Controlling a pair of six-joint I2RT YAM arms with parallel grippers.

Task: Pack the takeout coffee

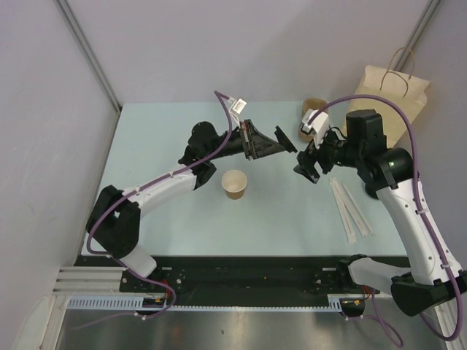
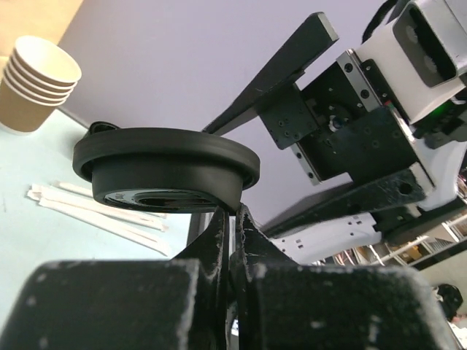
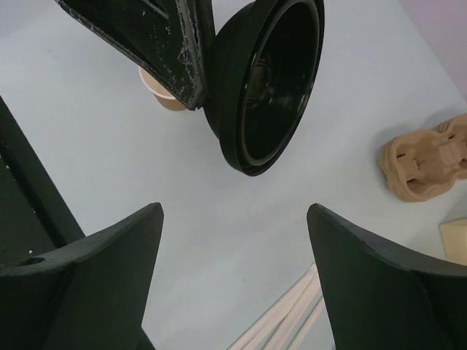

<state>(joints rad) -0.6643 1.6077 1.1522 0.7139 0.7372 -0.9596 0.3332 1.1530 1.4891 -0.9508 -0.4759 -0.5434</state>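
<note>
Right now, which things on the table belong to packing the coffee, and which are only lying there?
For the job:
- single paper cup
- black lid, pinched in the left gripper
- right gripper, open, facing the lid

Lying about:
- wrapped straws
- stack of cups
- paper bag
- brown moulded carrier

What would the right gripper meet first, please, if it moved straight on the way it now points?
Probably the black lid, pinched at its rim by the left gripper: it lies ahead of the open right gripper, though high in its wrist view, so depth is unclear.
</note>
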